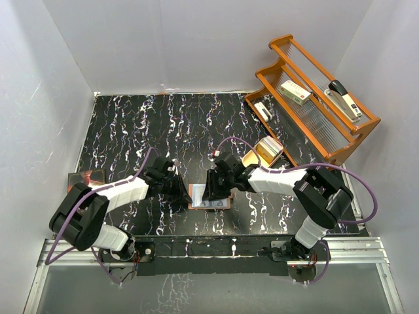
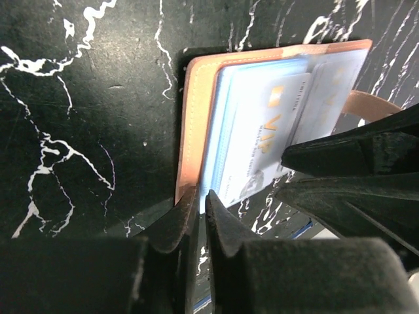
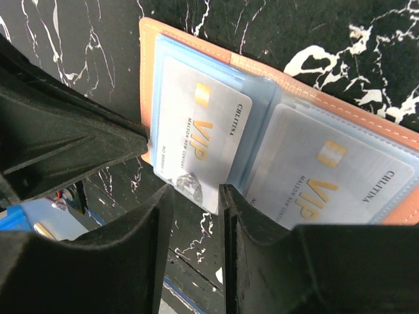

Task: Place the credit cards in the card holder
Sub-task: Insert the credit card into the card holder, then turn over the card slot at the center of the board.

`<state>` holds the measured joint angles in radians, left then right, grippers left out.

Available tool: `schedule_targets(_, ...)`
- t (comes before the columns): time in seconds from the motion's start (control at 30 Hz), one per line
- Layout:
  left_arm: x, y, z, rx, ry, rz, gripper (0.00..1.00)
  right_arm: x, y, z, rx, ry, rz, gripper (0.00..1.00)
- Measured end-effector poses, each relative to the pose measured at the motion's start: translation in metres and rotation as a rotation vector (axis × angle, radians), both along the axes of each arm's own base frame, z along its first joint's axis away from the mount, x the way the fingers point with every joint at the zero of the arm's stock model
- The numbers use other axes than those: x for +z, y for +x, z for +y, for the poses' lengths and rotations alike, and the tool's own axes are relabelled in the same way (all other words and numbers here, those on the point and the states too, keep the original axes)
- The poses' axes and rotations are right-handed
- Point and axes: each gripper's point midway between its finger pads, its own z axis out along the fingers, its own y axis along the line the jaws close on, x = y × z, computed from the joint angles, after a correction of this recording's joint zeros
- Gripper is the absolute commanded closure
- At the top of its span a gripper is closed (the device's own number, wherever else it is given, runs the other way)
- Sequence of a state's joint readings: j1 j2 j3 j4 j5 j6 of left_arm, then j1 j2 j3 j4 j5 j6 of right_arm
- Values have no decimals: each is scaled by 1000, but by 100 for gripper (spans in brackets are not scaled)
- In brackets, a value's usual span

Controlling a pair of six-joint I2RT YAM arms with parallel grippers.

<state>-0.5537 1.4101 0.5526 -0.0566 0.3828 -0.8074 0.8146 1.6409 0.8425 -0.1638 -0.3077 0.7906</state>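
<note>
**Two glossy VIP cards (image 3: pixel 196 140) in stitched leather card holder (image 3: pixel 145 65)**

Lies open on black marbled table (image 1: pixel 131 124), clear sleeves (image 3: pixel 258 124) up; puts one card's edge at the parted right gripper's (image 3: pixel 195 196) gap, meets the pinched-together left gripper (image 2: pixel 201 196) at a corner.

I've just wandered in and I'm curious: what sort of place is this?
Probably a robotics test booth: white walls box in a black marbled table, a left arm and right arm are bolted at its near edge, and props like a wallet and stapler are laid out.
</note>
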Motion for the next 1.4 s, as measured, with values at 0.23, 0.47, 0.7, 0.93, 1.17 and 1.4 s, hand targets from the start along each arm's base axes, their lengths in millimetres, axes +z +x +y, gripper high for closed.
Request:
schedule_targets(0.23, 30, 11, -6, 11, -40, -70, 71, 4, 6, -1, -9, -31, -26, 81)
schedule_targets(0.47, 37, 16, -10, 24, -64, -83, 61, 2, 9, -6, -16, -65, -42, 85)
schedule_targets(0.7, 35, 19, -14, 28, -77, -77, 55, -2, 12, -11, -27, -93, -56, 87)
schedule_targets(0.93, 39, 24, -21, 22, -114, -94, 53, -12, 12, -13, -26, -115, -44, 93)
schedule_targets(1.17, 38, 24, -25, 16, -142, -97, 52, -15, 12, -15, -32, -121, -49, 96)
schedule_targets(1.4, 30, 25, -26, 14, -133, -81, 51, -16, 12, -15, -34, -121, -51, 97)
